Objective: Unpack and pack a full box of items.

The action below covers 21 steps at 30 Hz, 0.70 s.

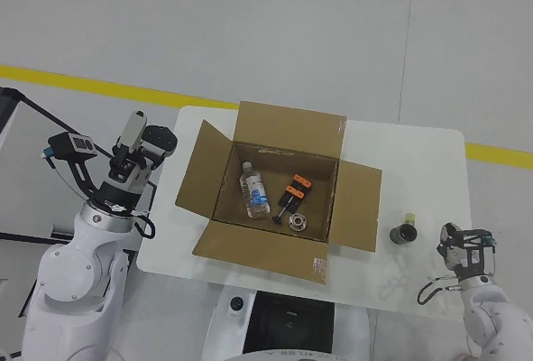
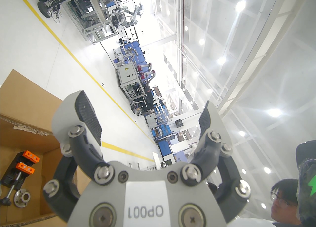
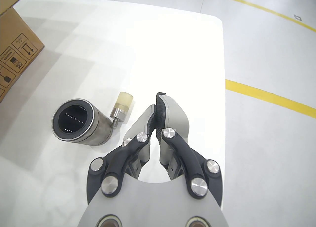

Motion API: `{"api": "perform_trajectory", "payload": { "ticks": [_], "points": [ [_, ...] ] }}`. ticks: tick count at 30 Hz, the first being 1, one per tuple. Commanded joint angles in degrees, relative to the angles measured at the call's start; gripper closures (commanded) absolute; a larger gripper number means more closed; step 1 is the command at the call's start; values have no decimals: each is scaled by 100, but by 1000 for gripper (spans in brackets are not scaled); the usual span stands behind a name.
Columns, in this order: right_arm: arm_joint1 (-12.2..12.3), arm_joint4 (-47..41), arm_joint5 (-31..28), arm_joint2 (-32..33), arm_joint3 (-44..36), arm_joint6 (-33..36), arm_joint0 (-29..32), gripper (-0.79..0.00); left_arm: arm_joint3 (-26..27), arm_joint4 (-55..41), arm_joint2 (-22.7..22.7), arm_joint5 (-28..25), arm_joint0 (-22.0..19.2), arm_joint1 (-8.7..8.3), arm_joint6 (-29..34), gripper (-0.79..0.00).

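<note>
— While the cardboard box point(image 1: 275, 185) is sitting with its four flaps spread on the white desk point(image 1: 410, 153), what is lying inside it?
— A clear water bottle point(image 1: 254, 190) is lying on the bottom. Beside it an orange-and-black vise point(image 1: 294, 191) is resting, with a metal flange point(image 1: 297, 221) just next to that.
— And what is sitting outside the box?
— A steel sleeve point(image 3: 79, 121) is standing upright on the bare desk, near the box's right flap. A small stud point(image 3: 121, 109) with a cream cap is touching it with its threaded end.
— How are the claws standing?
— The right claw point(image 3: 156, 108) is hovering by the desk's edge, near the stud, its fingers pressing together with nothing between them. The left claw point(image 2: 144, 104) is pointing upward on the box's other side, its fingers spreading wide apart and gripping nothing.
— What is the room looking like?
— Pale grey floor point(image 1: 275, 45) is running all round the desk, with a yellow line point(image 1: 86, 86) crossing it. Beyond the left claw, blue workstations point(image 2: 134, 52) are lining a long hall, and round ceiling lamps point(image 2: 240, 5) are glowing overhead.
</note>
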<state>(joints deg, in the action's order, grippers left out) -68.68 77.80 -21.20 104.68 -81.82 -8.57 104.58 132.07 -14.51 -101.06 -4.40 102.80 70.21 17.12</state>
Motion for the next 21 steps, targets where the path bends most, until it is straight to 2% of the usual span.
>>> {"api": "perform_trajectory", "payload": {
  "ticks": [1, 2, 4, 8, 9, 11, 12, 13, 21],
  "points": [
    [8, 83, -44, -30, -17, 56, -3, -175, 0, 0, 0, 0, 0, 0, 0, -785],
    [10, 117, -36, -33, -27, 43, 4, -234, 0, 0, 0, 0, 0, 0, 0, -785],
    [19, 255, -118, -87, -30, 29, 47, -268, 0, 0, 0, 0, 0, 0, 0, -785],
    [29, 564, -118, -167, -117, -102, 202, -277, 0, 0, 0, 0, 0, 0, 0, -785],
    [26, 588, -89, -186, -133, -134, 258, -259, 0, 0, 0, 0, 0, 0, 0, -785],
    [30, 648, -70, -179, -167, -175, 352, -129, 0, 0, 0, 0, 0, 0, 0, -785],
    [36, 672, -72, -158, -174, -194, 403, -40, 0, 0, 0, 0, 0, 0, 0, -785],
    [38, 666, -100, -152, -175, -197, 433, 0, 0, 0, 0, 0, 0, 0, 0, -785],
    [40, 687, -212, -270, -182, -187, 562, 0, 0, 0, 0, 0, 0, 0, 0, -785]
  ]
}}
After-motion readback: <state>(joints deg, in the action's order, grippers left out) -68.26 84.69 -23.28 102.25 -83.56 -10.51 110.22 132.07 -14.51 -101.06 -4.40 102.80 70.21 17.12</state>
